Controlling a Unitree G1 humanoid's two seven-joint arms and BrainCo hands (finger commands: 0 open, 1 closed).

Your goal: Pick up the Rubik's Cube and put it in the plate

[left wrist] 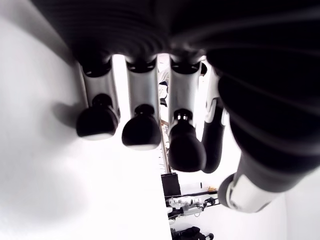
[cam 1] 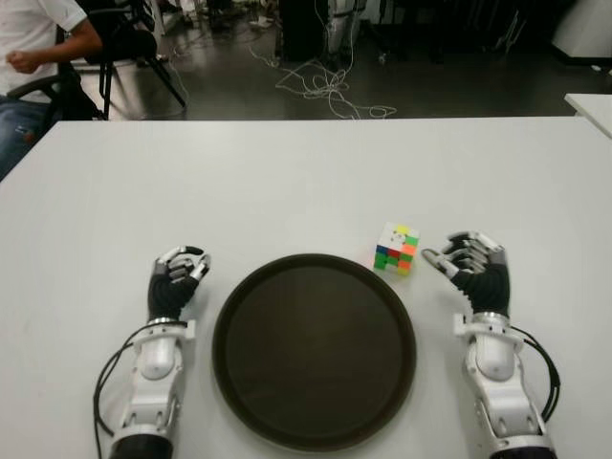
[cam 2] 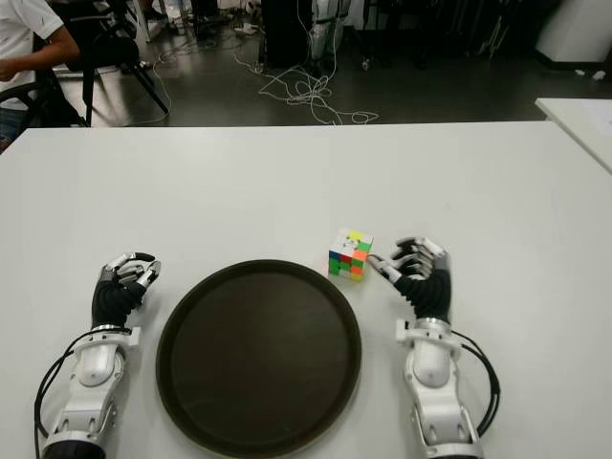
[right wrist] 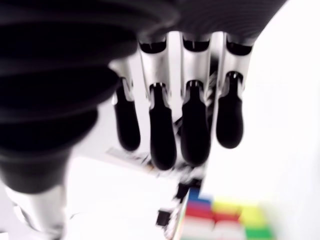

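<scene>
A white tabletop (cam 1: 287, 172) carries a round dark plate (cam 1: 314, 350) near the front and a Rubik's Cube (cam 1: 397, 249) just beyond its right rim

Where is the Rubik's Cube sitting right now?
In the eye views, the Rubik's Cube sits on the white table, just beyond the dark plate's right rim and immediately left of the right hand.

One Rubik's Cube (cam 1: 397, 248) stood on one white table (cam 1: 287, 182), at about one o'clock from the single dark round plate (cam 1: 314, 349). Two robot hands were in view: the left hand (cam 1: 174, 277) at nine o'clock of the plate, the right hand (cam 1: 475, 266) at three o'clock of the cube. One seated person (cam 1: 33, 57) showed at eleven o'clock beyond the table.
</scene>
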